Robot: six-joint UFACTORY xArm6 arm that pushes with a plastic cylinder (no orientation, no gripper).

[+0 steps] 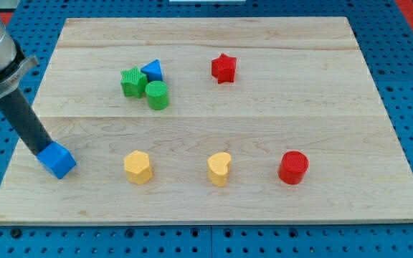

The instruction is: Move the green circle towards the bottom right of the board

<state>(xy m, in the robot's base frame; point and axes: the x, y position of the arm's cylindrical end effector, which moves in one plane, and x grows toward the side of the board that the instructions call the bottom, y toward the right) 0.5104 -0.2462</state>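
Note:
The green circle point(158, 95) stands in the upper left part of the wooden board point(214, 122), touching a green star point(133, 82) on its upper left, with a blue triangle point(153, 70) just above. My tip point(39, 152) is far away at the view's left edge of the board, touching the upper left of a blue cube point(57, 160). The dark rod slants up to the view's top left.
A red star point(224, 68) lies at the upper middle. Along the lower part stand a yellow hexagon point(138, 167), a yellow heart point(219, 169) and a red circle point(293, 167). A blue pegboard surrounds the board.

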